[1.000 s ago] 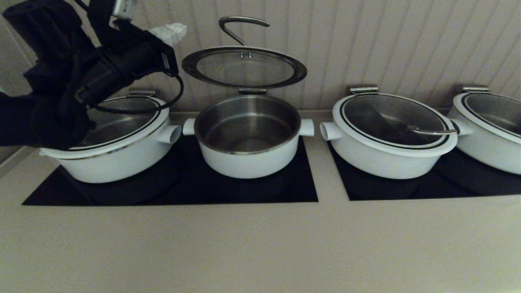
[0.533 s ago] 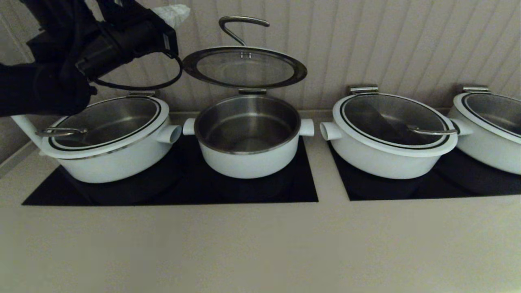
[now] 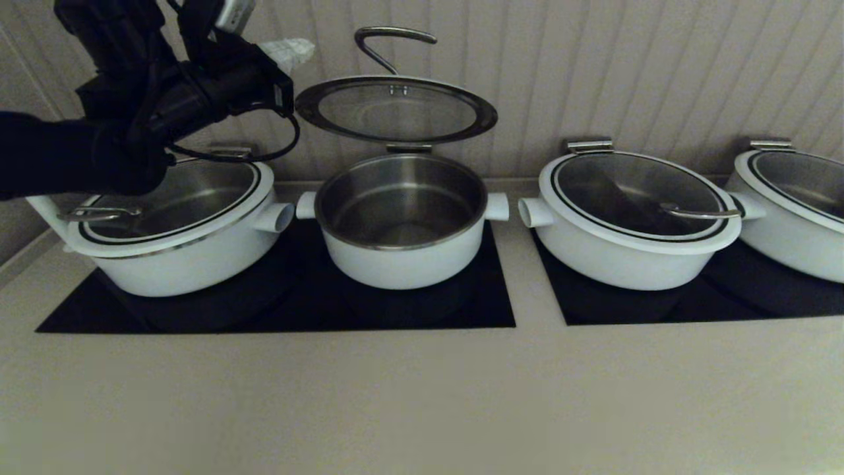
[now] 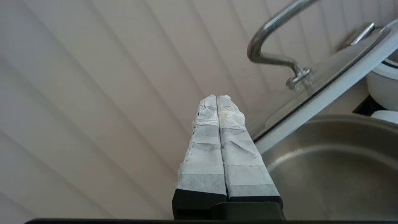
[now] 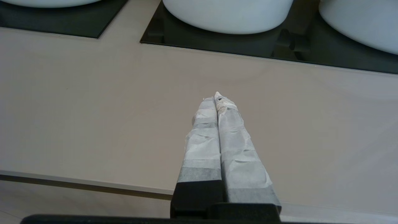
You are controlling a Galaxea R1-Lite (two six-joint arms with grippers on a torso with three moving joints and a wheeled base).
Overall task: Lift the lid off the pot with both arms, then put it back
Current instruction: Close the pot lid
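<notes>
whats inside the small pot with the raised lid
Nothing can be seen inside the pot: its steel bowl shows bare walls and base. The near inner wall is hidden by the front rim. The lid stands tilted open above its back edge.

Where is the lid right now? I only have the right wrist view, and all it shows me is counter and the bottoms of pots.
Observer: The lid stands raised on its rear hinge above the open pot, tilted up toward the wall.
Operator: Is the left arm holding it?
Observer: No. The left gripper has its jaws shut on nothing, beside the lid's wire handle.
Operator: And my right gripper?
Observer: The right gripper is out of the head view entirely.
</notes>
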